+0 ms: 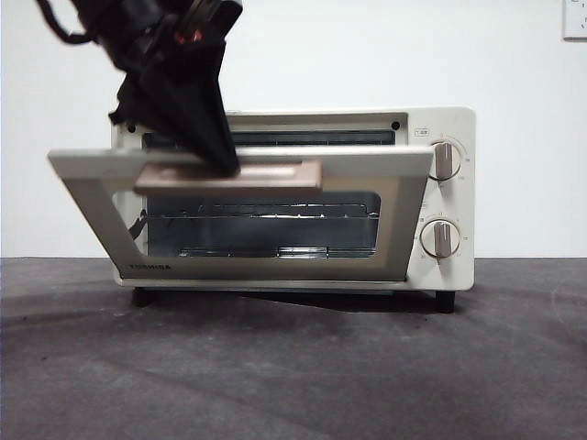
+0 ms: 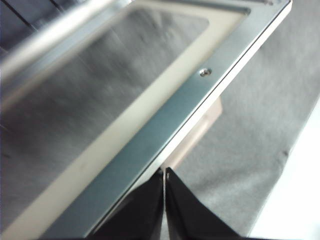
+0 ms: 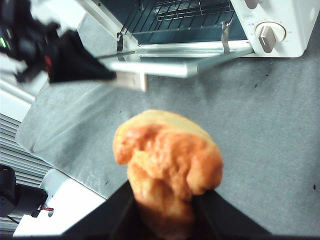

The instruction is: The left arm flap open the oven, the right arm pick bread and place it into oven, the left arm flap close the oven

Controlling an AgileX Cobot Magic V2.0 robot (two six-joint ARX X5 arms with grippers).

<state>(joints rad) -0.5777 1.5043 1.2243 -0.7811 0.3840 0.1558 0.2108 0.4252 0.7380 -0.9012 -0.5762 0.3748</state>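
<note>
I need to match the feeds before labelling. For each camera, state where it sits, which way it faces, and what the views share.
Front: low at table height, level at the oven; left gripper on the door's handle.
Left wrist: on the left arm, looking along its shut jaws at the door's edge.
Right wrist: on the right arm, facing the oven; its jaws hold the bread.
Shared: front and right wrist both show the left gripper on the handle.

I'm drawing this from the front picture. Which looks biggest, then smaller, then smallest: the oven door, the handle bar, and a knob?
In the front view:
1. The oven door, tipped partly open, looks biggest.
2. The beige handle, where the left gripper presses.
3. A knob looks smallest. Both knobs look alike in size.
</note>
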